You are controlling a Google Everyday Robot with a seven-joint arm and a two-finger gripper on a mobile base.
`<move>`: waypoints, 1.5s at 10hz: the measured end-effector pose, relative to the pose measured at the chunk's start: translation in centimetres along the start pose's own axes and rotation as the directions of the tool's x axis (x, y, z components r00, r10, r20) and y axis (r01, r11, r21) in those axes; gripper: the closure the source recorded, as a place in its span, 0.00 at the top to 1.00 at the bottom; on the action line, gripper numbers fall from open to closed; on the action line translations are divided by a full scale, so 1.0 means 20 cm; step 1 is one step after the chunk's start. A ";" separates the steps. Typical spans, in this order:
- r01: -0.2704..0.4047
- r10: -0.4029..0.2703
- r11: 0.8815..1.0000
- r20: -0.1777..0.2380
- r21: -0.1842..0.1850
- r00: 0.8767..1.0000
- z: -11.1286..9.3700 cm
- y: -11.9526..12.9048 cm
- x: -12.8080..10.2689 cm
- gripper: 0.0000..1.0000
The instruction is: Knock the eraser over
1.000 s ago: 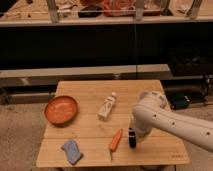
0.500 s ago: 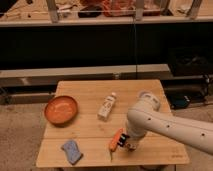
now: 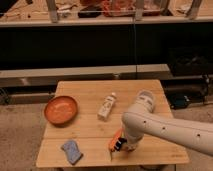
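The toy carrot (image 3: 116,137) is a slim orange piece, set at a slant on the front part of the wooden table (image 3: 88,94), its lower end pointing toward the table's front edge. The gripper (image 3: 120,145), dark and low over the boards at the end of the white arm (image 3: 160,125), sits right against the toy carrot's right side and partly covers it. Whether it is clamped on anything or loose I cannot tell.
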 end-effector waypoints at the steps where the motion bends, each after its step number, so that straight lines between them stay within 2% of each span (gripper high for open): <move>1: 0.013 -0.013 1.000 0.001 -0.002 1.000 0.01 -0.03 -0.07 0.00; 5: 0.036 -0.036 0.999 -0.008 -0.025 0.999 0.06 0.01 -0.15 0.00; 7: 0.044 -0.044 0.999 0.002 -0.019 0.999 0.09 -0.05 -0.24 0.00; 10: 0.042 -0.042 0.999 -0.002 -0.035 0.999 0.13 -0.02 -0.25 0.00; 13: 0.050 -0.049 0.998 0.009 -0.028 0.999 0.14 -0.09 -0.28 0.00; 15: 0.058 -0.058 0.997 0.011 -0.042 0.998 0.16 -0.07 -0.29 0.00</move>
